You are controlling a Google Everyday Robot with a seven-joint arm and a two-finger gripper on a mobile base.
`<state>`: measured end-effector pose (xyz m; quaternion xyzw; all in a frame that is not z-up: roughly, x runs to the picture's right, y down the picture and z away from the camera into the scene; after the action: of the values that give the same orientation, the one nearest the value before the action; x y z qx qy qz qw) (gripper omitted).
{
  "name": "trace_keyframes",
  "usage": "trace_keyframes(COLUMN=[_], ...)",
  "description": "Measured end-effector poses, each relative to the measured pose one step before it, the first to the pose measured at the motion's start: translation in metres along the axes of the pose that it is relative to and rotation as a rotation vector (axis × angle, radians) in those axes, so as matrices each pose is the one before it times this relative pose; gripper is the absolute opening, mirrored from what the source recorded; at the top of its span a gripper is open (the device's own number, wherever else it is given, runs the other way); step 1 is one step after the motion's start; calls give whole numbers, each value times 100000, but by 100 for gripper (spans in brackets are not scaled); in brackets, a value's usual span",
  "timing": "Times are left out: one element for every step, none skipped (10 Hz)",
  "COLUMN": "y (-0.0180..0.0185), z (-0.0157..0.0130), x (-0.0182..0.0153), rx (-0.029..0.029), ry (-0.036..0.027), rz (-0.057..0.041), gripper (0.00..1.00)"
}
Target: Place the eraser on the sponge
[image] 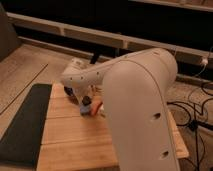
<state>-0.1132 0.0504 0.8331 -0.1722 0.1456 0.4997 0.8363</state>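
Note:
In the camera view the blue sponge (86,111) lies on the wooden table (70,137), a little left of the middle. My gripper (86,102) is at the end of the white arm, shut, right above the sponge but well clear of its top. I cannot tell whether anything is held between its jaws. The eraser is hidden; my bulky white arm (135,100) covers the table to the right of the sponge.
A thin orange-red piece (98,106) lies just right of the sponge. A black bowl (68,91) sits behind the gripper to the left. A dark mat (22,125) runs along the table's left side. Cables (192,107) lie on the floor at right.

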Motion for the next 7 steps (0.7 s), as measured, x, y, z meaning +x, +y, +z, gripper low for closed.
trace_keyframes(y=[54, 35, 647, 1045, 946, 465, 634], z=[21, 430, 612, 790, 800, 474, 799], x=[-46, 370, 150, 98, 146, 40, 144], rx=[-125, 703, -199, -163, 189, 231, 345], ry=[-128, 1436, 1062, 1556, 2087, 1293, 2377], rz=[-387, -1869, -2168, -2579, -2251, -1120, -1075], gripper=[0, 0, 0, 0, 0, 0, 0])
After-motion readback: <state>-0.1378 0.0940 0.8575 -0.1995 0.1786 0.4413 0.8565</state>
